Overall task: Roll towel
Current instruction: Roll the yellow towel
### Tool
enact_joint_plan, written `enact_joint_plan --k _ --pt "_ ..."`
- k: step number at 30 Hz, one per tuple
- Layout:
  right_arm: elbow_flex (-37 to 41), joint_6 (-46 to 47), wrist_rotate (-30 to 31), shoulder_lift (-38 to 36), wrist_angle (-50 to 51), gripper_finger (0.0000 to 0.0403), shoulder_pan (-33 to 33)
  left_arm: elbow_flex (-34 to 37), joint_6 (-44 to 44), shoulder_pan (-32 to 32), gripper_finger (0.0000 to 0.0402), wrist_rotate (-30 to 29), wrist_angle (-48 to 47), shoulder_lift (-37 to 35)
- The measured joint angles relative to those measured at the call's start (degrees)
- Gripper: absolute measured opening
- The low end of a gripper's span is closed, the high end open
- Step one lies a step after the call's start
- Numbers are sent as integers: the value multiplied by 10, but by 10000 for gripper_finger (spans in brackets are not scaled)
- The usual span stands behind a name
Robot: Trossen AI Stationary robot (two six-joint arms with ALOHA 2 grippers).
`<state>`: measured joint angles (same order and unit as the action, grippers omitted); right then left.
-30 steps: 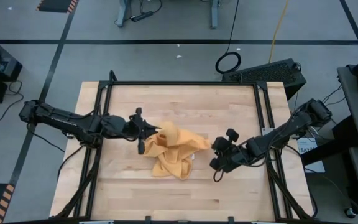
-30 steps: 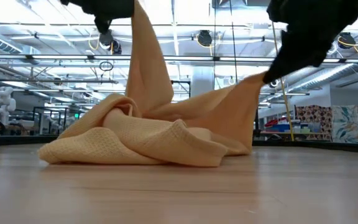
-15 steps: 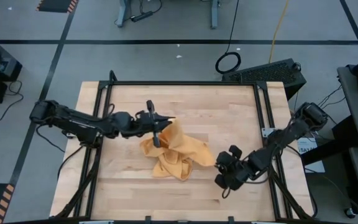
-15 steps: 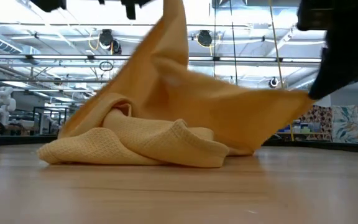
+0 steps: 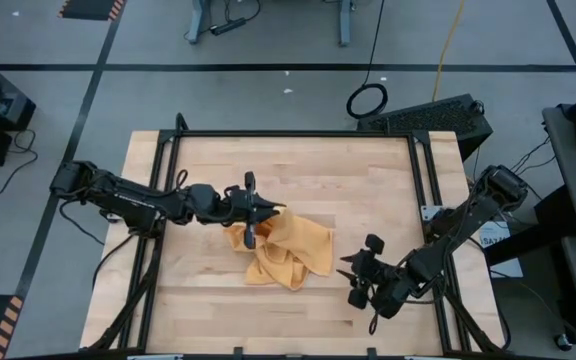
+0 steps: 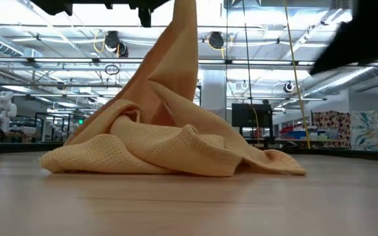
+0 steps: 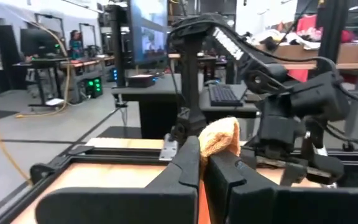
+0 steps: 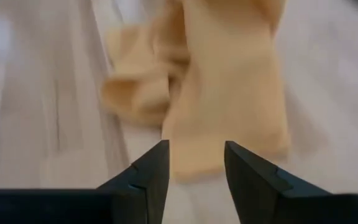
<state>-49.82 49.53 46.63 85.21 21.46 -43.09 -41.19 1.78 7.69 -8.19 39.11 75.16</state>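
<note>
Your mustard-yellow towel (image 5: 283, 248) lies crumpled near the middle of the wooden table (image 5: 368, 180), bunched in loose folds. One corner of it is lifted high off the surface. Your left gripper (image 5: 256, 210) reaches in from the left side of the table and is clenched on that raised corner; from the left wrist camera, a tuft of towel (image 7: 221, 138) pokes up between the two closed fingers (image 7: 185, 168). In the low view, the cloth (image 6: 169, 131) rises in a steep peak to the gripper above, and the rest lies heaped in loose folds on the wood. Your right gripper (image 5: 360, 280) sits near the towel's right edge, apart from it, its fingers (image 8: 151, 171) spread and holding nothing, aimed at the cloth (image 8: 229, 93).
</note>
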Motion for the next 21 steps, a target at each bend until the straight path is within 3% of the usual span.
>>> enact_joint_plan --k 4,15,21 --pt "0 -117 46 0 -102 146 17 0 3 14 6 10 -15 0" --pt "0 -292 42 18 -310 144 110 -22 1 62 6 10 -40 1" --pt "0 -398 -56 70 -491 144 137 -41 31 85 6 9 -42 0"
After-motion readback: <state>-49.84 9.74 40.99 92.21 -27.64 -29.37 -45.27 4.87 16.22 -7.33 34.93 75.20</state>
